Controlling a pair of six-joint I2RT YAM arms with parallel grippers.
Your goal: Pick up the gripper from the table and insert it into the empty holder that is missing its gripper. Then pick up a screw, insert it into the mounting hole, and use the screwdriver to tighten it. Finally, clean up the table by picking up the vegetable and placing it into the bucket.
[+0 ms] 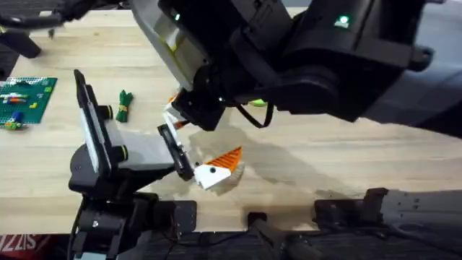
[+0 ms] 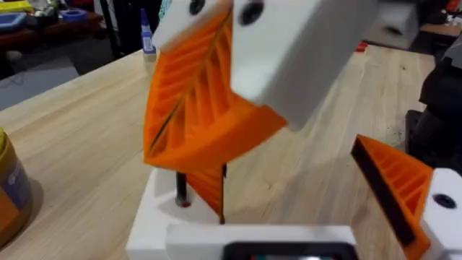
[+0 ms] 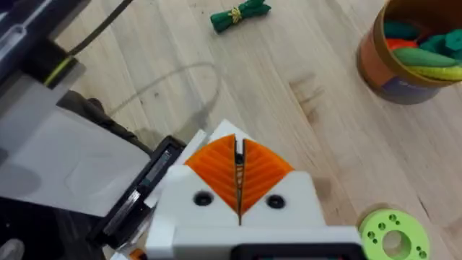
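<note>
Right arm [image 1: 339, 65] looms nearest, right gripper [image 3: 239, 173] pinched on a likely screw [image 2: 180, 189] above the wide-open left gripper [image 1: 219, 168]; tilted entry risks jamming or dropping it.

light: bright, even | shadows: soft on table [image 1: 303, 166] | blur: right arm [image 1: 346, 65] big, dark, defocused; left wrist foreground smeared

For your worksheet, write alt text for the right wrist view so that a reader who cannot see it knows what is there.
The right gripper, white with orange ribbed pads pressed together, hangs over a light wooden table. Beyond it lie the dark green vegetable, the orange-brown bucket of toy pieces and a bright green ring-shaped disc.
</note>
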